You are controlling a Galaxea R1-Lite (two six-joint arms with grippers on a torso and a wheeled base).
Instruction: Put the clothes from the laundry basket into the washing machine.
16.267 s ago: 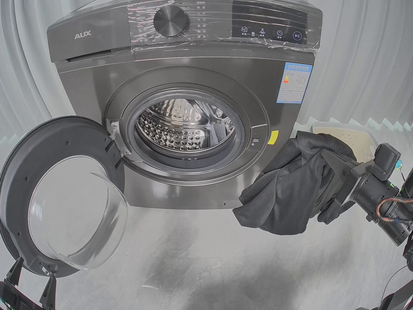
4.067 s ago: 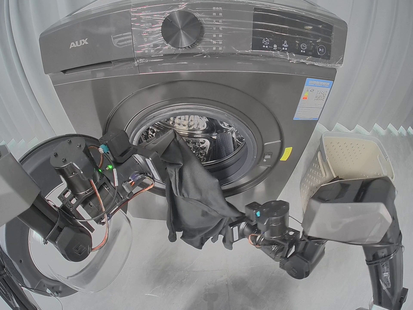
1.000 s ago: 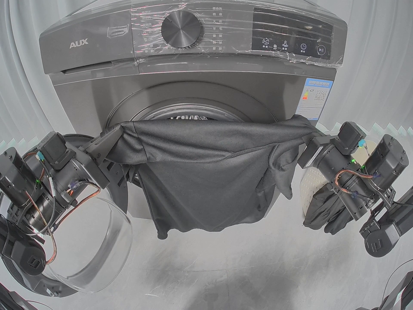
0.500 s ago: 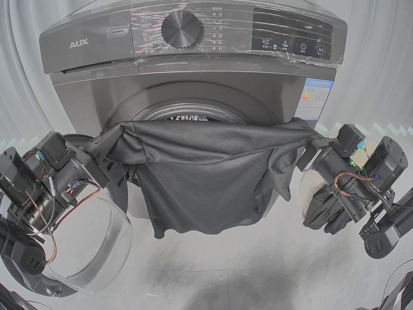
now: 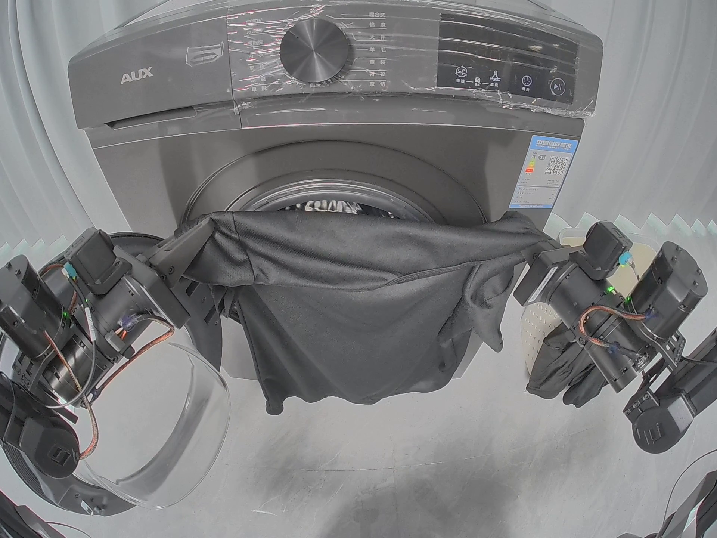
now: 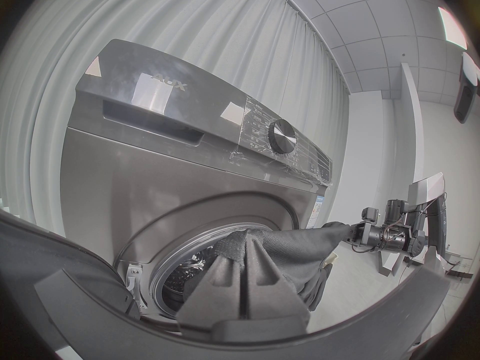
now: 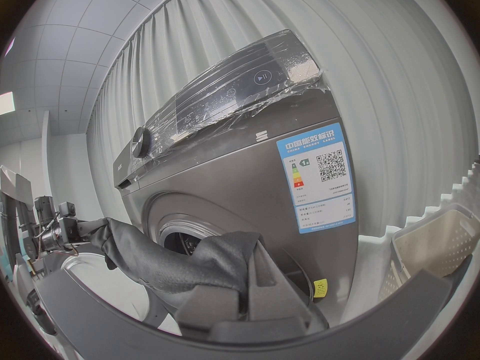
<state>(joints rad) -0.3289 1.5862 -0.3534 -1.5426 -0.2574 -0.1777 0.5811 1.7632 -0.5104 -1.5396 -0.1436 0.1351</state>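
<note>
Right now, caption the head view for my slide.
Left gripper and right gripper hold a dark grey garment stretched across the open grey front-loading washing machine.

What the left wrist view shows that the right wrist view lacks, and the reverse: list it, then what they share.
Left wrist view: the door hinge. Right wrist view: the energy label, yellow sticker and laundry basket. Both: the washing machine, its dial, and the dark garment stretched between the left claw and right claw, each shut on it.

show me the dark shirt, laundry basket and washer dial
dark shirt (image 5: pixel 351 293), head view, middle of the hanging cloth
laundry basket (image 7: pixel 440 243), right wrist view, perforated side wall
washer dial (image 5: pixel 314 50), head view, centre of its face
</note>
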